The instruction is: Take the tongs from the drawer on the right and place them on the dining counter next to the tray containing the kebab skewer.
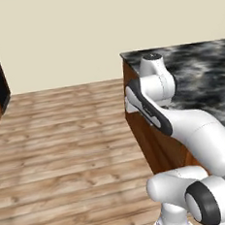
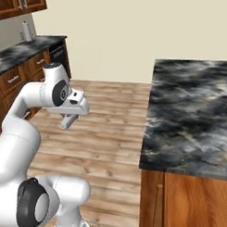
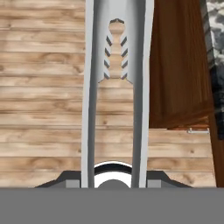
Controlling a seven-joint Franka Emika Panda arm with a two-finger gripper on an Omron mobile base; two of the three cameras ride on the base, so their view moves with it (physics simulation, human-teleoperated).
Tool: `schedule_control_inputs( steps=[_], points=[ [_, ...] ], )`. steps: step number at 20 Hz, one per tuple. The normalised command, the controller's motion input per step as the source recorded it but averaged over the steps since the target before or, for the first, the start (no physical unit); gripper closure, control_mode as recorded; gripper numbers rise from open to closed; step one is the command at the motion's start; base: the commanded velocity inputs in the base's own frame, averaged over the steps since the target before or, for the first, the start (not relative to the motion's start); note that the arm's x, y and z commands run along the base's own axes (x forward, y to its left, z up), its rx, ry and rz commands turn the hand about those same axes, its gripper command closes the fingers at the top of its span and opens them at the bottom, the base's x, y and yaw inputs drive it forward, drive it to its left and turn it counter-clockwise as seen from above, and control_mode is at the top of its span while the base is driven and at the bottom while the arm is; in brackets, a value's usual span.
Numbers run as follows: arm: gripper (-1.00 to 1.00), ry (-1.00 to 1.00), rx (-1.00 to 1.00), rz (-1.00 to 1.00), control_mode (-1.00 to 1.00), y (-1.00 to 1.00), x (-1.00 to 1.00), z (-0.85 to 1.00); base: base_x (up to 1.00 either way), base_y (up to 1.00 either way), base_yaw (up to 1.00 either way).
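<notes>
One pair of tongs [image 3: 116, 87] — pale grey metal, serrated tips pointing away — was clamped between the narrowed jaws of the gripper [image 2: 69, 120], carried above the wood floor [image 1: 64, 148]. By that showing, retrieval from the drawer seemed done; placement was outstanding. The dining counter [image 2: 194, 112] stood just beside the arm, its visible black marbled top bare. Hand view gave the tongs' toothed ends and the counter's brown base; right base view gave the gripper's height and the kitchen cabinets [image 2: 16, 77] beyond.

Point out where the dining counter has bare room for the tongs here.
The dining counter shows bare black stone from its near wooden edge to the far wall edge. The tongs hang over the wood floor, beside the counter's wooden base.
</notes>
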Motion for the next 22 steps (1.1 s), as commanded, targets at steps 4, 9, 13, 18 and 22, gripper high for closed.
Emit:
schedule_control_inputs(
  steps=[4,9,13,18,22],
  points=[
    [1.0,0.0,0.0,0.0,1.0,0.0,0.0,0.0,0.62,0.3,-0.09],
    [1.0,0.0,0.0,0.0,1.0,0.0,0.0,0.0,0.7,0.36,-0.16],
    [1.0,0.0,0.0,0.0,1.0,0.0,0.0,0.0,0.21,0.41,-0.39],
    [1.0,0.0,0.0,0.0,1.0,0.0,0.0,0.0,0.0,0.44,-0.51],
    [1.0,0.0,0.0,0.0,1.0,0.0,0.0,0.0,0.03,0.54,-0.51]
  ],
)
